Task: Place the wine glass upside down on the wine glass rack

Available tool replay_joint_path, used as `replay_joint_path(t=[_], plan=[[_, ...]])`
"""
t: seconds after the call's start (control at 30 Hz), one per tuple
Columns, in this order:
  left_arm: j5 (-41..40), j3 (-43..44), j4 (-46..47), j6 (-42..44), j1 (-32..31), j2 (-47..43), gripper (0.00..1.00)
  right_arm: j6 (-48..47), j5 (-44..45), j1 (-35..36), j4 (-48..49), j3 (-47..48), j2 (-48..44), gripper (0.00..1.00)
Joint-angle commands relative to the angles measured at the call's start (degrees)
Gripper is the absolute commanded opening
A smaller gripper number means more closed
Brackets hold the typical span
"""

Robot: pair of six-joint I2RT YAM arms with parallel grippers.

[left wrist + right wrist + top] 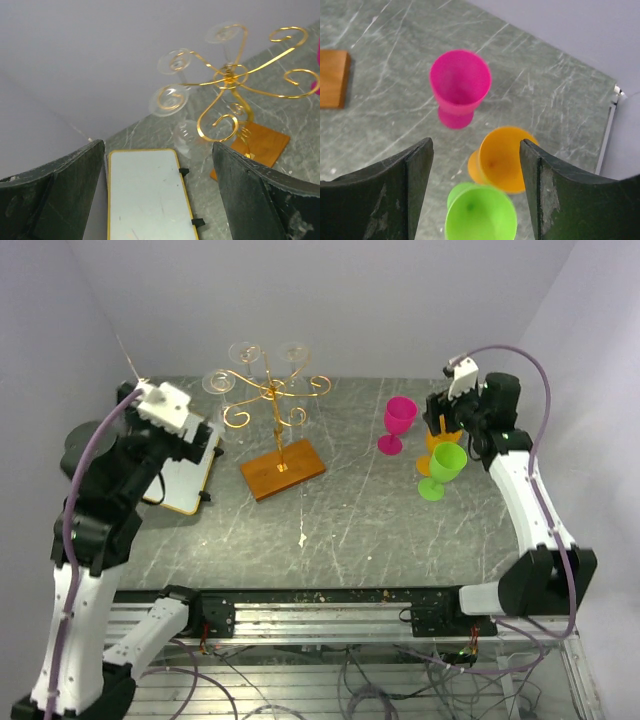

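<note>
The wine glass rack (272, 392) is gold wire on an orange-brown wooden base (283, 470), left of centre. Clear wine glasses (169, 97) hang upside down from its scroll arms (227, 80). A pink wine glass (398, 423), an orange one (437, 445) and a green one (440, 468) stand upright at the right. My right gripper (476, 147) hangs open above them; the orange glass (507, 157) lies between its fingers, close to the right one. My left gripper (157, 150) is wide open and empty over the white board (147, 195), left of the rack.
The white board (190, 475) with a yellow rim lies at the table's left edge, under the left arm. Purple walls close the back and both sides. The pink glass (460, 85) stands between the rack base (332, 77) and the other two.
</note>
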Motion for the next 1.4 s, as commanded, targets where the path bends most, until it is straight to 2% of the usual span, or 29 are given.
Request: replay_joint_path(t=[0.0, 0.13, 0.27, 0.53, 0.83, 1.13, 1.37], plan=[[2.6, -4.8, 3.3, -9.8, 7.4, -6.0, 0.99, 4.4, 6.4, 1.9, -1.6, 9.7, 9.6, 0.68], [2.1, -6.5, 0.5, -10.2, 10.9, -9.1, 0.98, 5.0, 11.9, 4.6, -4.5, 16.4, 17.7, 0.59], [2.4, -7.5, -2.5, -9.4, 11.8, -10.1, 0.98, 5.3, 17.7, 7.0, -6.0, 21.3, 24.5, 0.56], [2.7, -10.1, -1.9, -9.1, 12.5, -10.6, 0.97, 5.7, 21.3, 7.7, -8.4, 26.4, 33.2, 0.45], [5.5, -10.1, -2.2, -8.2, 12.6, -10.8, 0.97, 5.4, 20.1, 7.7, -7.8, 25.2, 35.1, 0.34], [3.9, -12.0, -2.4, -5.4, 12.6, -11.2, 0.98, 5.5, 19.3, 7.7, -8.3, 25.9, 35.6, 0.19], [3.5, -11.5, -2.5, -7.7, 12.6, -10.1, 0.99, 5.0, 18.7, 7.7, -7.5, 25.2, 34.1, 0.09]])
